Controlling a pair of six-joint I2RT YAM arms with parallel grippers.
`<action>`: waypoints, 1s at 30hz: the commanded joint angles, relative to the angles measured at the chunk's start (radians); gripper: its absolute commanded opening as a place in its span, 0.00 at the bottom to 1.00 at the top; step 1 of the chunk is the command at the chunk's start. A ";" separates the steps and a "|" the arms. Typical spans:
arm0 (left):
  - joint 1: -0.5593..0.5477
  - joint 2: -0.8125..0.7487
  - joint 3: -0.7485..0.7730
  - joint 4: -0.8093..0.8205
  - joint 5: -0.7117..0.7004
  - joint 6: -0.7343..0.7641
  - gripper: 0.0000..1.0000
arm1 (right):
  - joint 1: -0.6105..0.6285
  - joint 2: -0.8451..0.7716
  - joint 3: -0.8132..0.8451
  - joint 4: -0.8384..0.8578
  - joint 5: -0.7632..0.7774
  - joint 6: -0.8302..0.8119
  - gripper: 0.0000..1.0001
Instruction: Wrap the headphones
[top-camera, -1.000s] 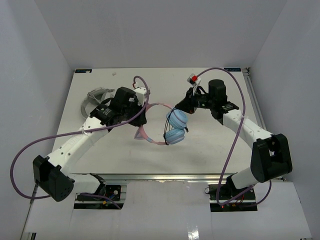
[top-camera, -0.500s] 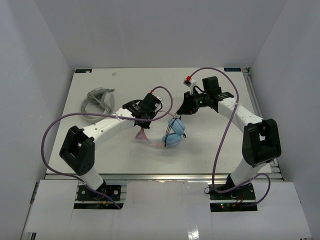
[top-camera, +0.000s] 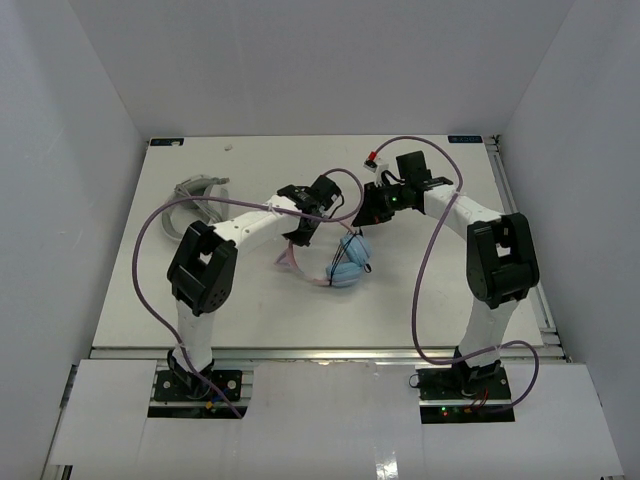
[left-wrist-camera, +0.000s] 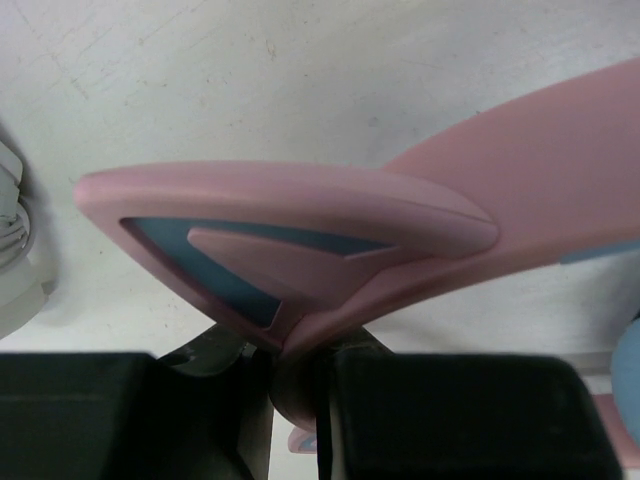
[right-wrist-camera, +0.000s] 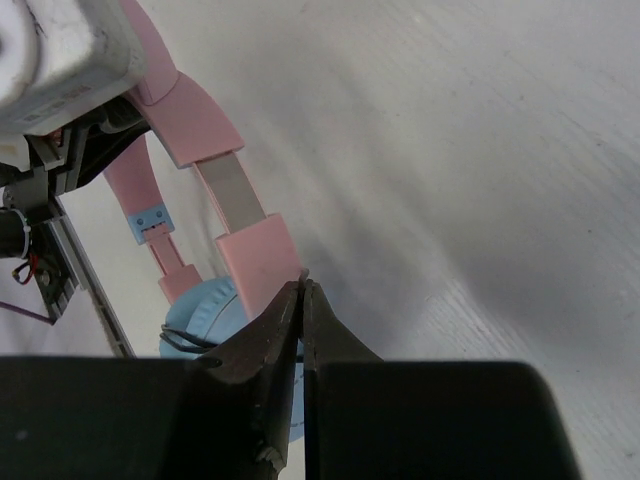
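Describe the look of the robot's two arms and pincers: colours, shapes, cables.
The left arm and right arm: white links, bulky black joints, a purple cable looping along each. The left pincer and right pincer: black fingers. Small red-and-white tag by the right wrist.

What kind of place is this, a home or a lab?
Probably a robot lab test cell: plain white walls box in a table, a left arm and right arm are bolted at its near edge, handling headphones.

White table (top-camera: 270, 312) bears a grey-white band (top-camera: 198, 190); the headphones (top-camera: 350, 268) are held above it.
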 joint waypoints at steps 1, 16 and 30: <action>0.081 0.069 0.074 -0.115 0.009 0.036 0.00 | -0.016 0.067 0.139 0.094 0.037 0.070 0.08; 0.117 0.191 0.190 -0.126 -0.038 0.029 0.54 | -0.022 0.260 0.318 0.155 0.066 0.124 0.08; 0.126 0.216 0.222 -0.068 -0.042 0.034 0.73 | -0.022 0.313 0.345 0.203 0.026 0.127 0.08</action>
